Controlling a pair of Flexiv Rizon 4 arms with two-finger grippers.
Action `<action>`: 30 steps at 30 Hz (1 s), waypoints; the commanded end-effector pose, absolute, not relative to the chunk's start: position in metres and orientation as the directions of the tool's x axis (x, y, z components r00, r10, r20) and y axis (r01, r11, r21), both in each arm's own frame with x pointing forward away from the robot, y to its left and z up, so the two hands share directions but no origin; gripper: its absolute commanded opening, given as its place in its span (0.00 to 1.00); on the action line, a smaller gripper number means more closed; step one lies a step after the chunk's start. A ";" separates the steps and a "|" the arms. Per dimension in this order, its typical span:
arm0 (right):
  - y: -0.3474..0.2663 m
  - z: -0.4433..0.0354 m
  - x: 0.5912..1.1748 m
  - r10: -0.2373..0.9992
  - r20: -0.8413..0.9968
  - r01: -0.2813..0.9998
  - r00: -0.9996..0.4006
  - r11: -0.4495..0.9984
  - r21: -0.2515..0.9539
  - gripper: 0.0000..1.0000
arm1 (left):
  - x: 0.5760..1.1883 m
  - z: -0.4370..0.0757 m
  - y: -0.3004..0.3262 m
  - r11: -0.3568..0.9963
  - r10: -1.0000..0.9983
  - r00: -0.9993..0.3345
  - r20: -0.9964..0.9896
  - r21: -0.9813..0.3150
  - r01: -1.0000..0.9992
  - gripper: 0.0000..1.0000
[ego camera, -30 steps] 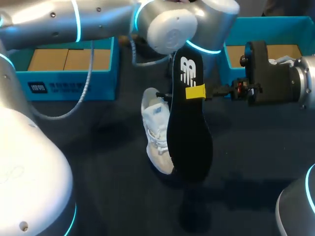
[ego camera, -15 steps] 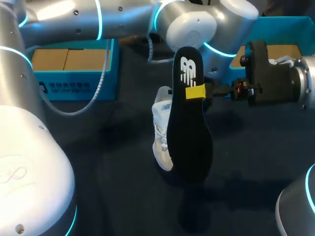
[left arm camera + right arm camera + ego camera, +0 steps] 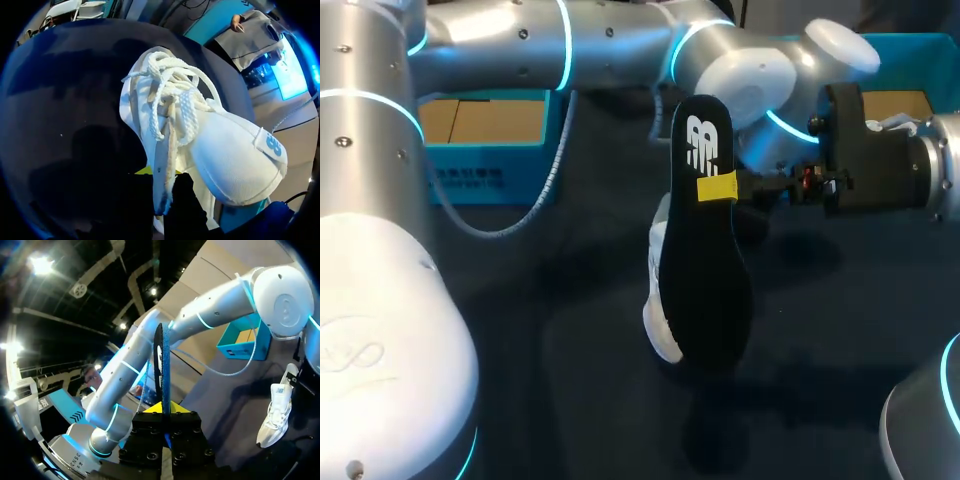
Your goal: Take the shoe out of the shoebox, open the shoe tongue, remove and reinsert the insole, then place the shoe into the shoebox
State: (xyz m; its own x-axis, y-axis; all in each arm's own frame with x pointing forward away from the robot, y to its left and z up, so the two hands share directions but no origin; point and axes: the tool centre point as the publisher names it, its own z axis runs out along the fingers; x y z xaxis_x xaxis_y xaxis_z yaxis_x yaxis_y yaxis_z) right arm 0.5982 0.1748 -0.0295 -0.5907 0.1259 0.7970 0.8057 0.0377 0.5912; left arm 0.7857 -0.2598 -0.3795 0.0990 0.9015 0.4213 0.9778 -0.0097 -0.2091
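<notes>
A black insole [image 3: 705, 290] stands upright above the table, and my right gripper [image 3: 718, 187] is shut on it at the yellow tips. In the right wrist view the insole [image 3: 161, 365] shows edge-on between the fingers of the right gripper [image 3: 163, 409]. A white laced shoe [image 3: 660, 320] is down at the table top, mostly hidden behind the insole. In the left wrist view my left gripper [image 3: 162, 177] is shut on the side wall of the shoe [image 3: 225, 150] by the laces. The shoe [image 3: 276, 415] also shows in the right wrist view, off to one side. My left arm [image 3: 620, 45] reaches across from the left.
A blue shoebox [image 3: 490, 165] with a brown inside stands at the back left. A second blue box [image 3: 920, 50] stands at the back right, behind my right wrist. The dark tabletop [image 3: 570, 400] lies bare in front of the shoe.
My left arm has swung to the right, carrying the shoe further behind the insole. The right gripper and the insole have stayed in place.
</notes>
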 end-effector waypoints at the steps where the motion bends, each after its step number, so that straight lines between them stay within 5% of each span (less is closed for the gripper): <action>1: 0.177 -0.031 0.597 0.128 0.797 0.806 -0.590 0.035 0.591 0.00 | 0.781 -0.390 -0.264 -0.002 0.892 0.097 0.442 -0.209 0.978 0.00; 8: 0.177 -0.031 0.597 0.128 0.797 0.806 -0.590 0.035 0.591 0.00 | 0.777 -0.398 -0.261 0.027 0.887 0.076 0.456 -0.215 0.976 0.00; 9: 0.177 -0.031 0.597 0.128 0.797 0.806 -0.590 0.035 0.591 0.00 | 0.776 -0.398 -0.261 0.039 0.888 0.067 0.454 -0.221 0.974 0.33; 10: 0.177 -0.031 0.597 0.128 0.797 0.806 -0.590 0.035 0.591 0.00 | 0.776 -0.397 -0.260 0.041 0.889 0.067 0.453 -0.224 0.974 0.47; 11: 0.177 -0.031 0.597 0.128 0.797 0.806 -0.590 0.035 0.591 0.00 | 0.776 -0.397 -0.260 0.041 0.889 0.067 0.453 -0.224 0.974 0.47; 12: 0.177 -0.031 0.597 0.128 0.797 0.806 -0.590 0.035 0.591 0.00 | 0.776 -0.394 -0.259 0.045 0.893 0.061 0.446 -0.223 0.974 1.00; 30: 0.177 -0.031 0.597 0.128 0.797 0.806 -0.590 0.035 0.591 0.00 | 0.807 -0.334 -0.272 0.111 0.969 -0.058 0.241 -0.214 0.971 1.00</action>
